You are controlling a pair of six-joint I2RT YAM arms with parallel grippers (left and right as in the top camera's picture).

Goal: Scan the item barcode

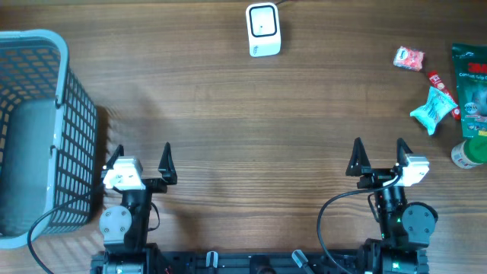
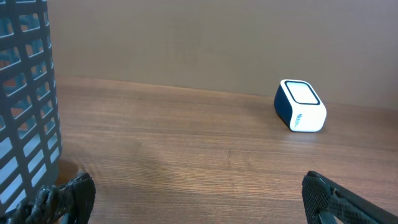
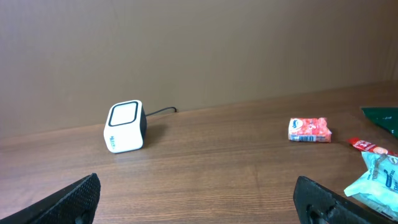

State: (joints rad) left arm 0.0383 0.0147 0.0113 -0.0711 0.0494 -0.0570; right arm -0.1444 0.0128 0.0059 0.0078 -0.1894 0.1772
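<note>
A white barcode scanner (image 1: 263, 30) with a dark window stands at the back middle of the table; it also shows as the scanner (image 2: 300, 106) in the left wrist view and the scanner (image 3: 125, 127) in the right wrist view. Several items lie at the right edge: a pink packet (image 1: 409, 58) (image 3: 309, 130), a light blue pouch (image 1: 434, 109) (image 3: 377, 180), a red stick (image 1: 443, 87) (image 3: 368, 145), a green bag (image 1: 473, 84) and a green-capped bottle (image 1: 470, 153). My left gripper (image 1: 141, 154) (image 2: 199, 199) and right gripper (image 1: 378, 153) (image 3: 198, 199) both stand open and empty near the front edge.
A grey-blue mesh basket (image 1: 76, 114) (image 2: 25, 106) stands at the left edge, right beside my left gripper. The scanner's cable runs off the back edge. Bare wood lies between the grippers and the scanner.
</note>
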